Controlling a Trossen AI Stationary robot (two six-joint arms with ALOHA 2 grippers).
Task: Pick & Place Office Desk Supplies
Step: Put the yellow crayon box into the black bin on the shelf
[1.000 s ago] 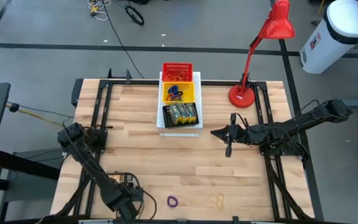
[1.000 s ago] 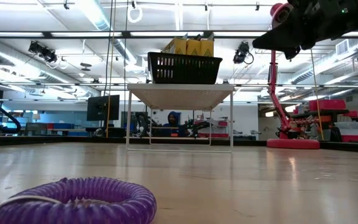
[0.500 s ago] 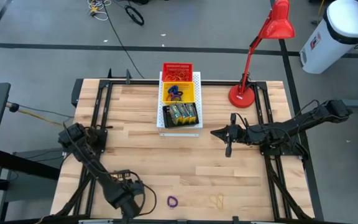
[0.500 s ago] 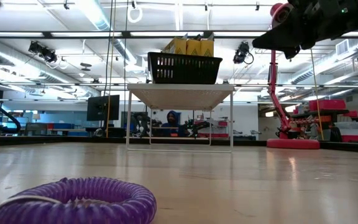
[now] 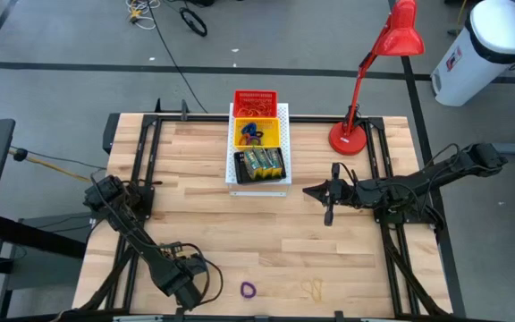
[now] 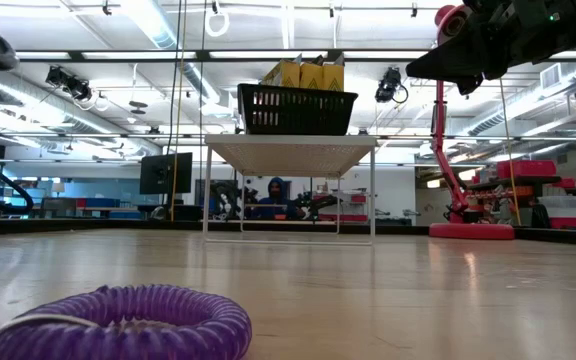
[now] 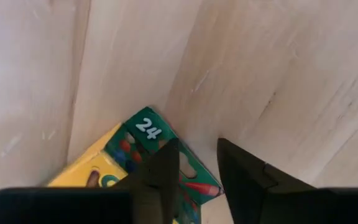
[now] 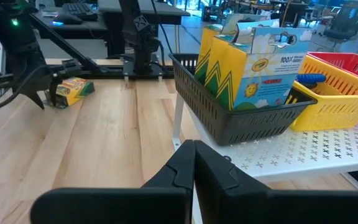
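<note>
My left gripper (image 5: 183,277) is over the near-left part of the table, closing on a yellow-and-green crayon box (image 7: 143,132) with "24" printed on it. The right wrist view shows that box (image 8: 73,89) from afar at the left gripper. A purple elastic loop (image 5: 249,289) lies flat near the near edge and fills the foreground of the low view (image 6: 128,320). A thin tan-yellow rubber band (image 5: 311,288) lies to its right. My right gripper (image 5: 329,204) hangs shut above the table's right middle, touching nothing. My left gripper does not yet pinch the crayon box; its two fingers (image 7: 163,171) are still apart, at the green end near the "24" corner (image 7: 185,165). The fingers come from above, pointing down at the table. Whether the box is clear of the wood, I cannot tell.
A white perforated board (image 5: 282,114) at the far middle carries a black basket (image 5: 259,165) of crayon boxes, a yellow bin (image 5: 256,134) of loops and a red bin (image 5: 255,101) of rubber bands. A red desk lamp (image 5: 351,136) stands at the far right.
My left gripper has moved a short way from the near-left corner toward the far edge and the table's middle. In the low view, part of the left arm has come into the picture at the upper left. The right arm has kept still.
</note>
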